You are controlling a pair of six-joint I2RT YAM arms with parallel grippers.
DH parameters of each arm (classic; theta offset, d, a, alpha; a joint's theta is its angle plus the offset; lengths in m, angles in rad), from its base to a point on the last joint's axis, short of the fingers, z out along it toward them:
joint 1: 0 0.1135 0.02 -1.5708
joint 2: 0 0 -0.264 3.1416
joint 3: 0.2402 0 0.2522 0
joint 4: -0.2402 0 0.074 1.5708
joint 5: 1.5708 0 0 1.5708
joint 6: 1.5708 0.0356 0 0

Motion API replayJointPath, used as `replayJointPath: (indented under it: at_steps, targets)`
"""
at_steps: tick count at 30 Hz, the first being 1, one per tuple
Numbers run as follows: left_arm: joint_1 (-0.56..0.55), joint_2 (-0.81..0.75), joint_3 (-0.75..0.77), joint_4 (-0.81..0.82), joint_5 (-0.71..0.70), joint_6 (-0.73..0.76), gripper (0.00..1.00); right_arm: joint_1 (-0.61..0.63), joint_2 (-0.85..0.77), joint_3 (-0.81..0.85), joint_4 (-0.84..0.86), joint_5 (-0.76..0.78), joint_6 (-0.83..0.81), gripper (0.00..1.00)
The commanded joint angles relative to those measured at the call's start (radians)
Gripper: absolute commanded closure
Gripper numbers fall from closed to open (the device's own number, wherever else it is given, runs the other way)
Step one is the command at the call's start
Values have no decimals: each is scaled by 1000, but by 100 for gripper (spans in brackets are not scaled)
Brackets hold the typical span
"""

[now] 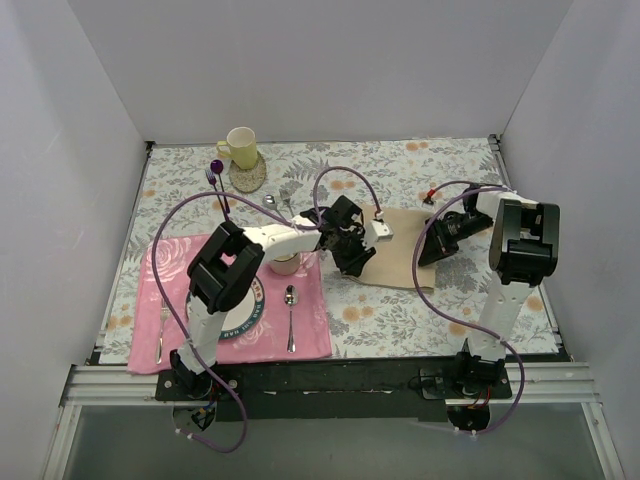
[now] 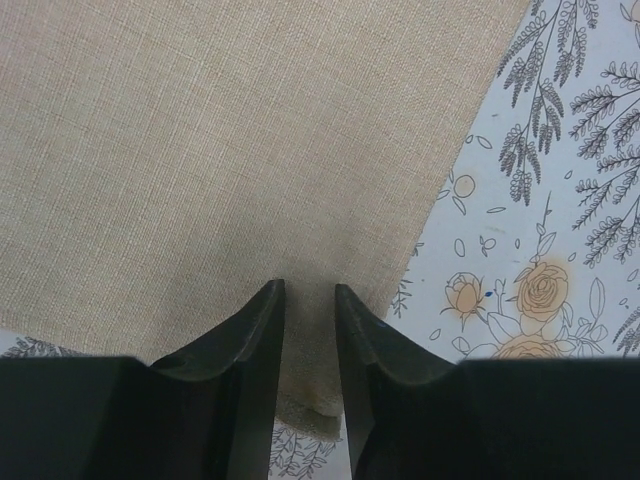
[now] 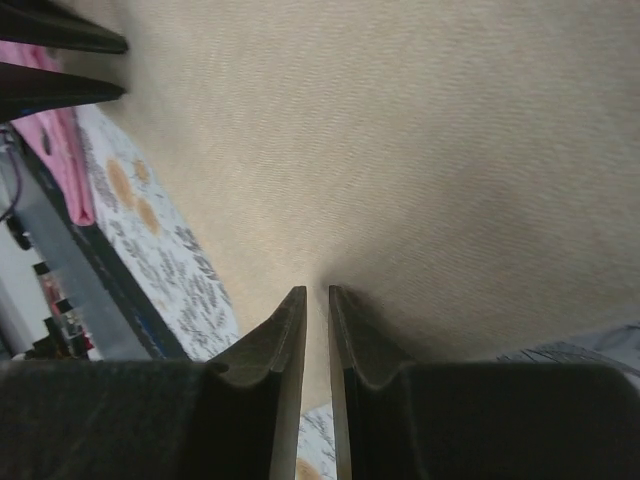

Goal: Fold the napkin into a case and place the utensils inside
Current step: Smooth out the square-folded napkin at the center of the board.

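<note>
Napkin [image 1: 402, 248] is lying flat right of the counter's [image 1: 450, 315] centre; left end effector [image 2: 310, 292] and right end effector [image 3: 317, 293] are each poised over an edge. Folding is only starting; utensils [image 1: 271, 202] are lying near the far edge.

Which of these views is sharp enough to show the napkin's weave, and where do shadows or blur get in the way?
Left wrist view: the napkin weave is crisp, with a dim shadow ahead of the left claw. Right wrist view: the napkin is soft, its weave smeared; the right claw is dark. Top view: even light, faint shadows, no glare.
</note>
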State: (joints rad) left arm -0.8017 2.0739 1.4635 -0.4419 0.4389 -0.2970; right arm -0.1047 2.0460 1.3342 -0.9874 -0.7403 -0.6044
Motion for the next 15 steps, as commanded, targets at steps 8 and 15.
replayJointPath:
  at_steps: [8, 15]
  targets:
    - [-74, -31, -35, -70, 70, -5, 79, -13, 79, 221, 4, 124, -113, 69]
    - [-77, -125, 67, -11, 129, -7, 60, -7, -150, 234, -102, -65, -262, 43]
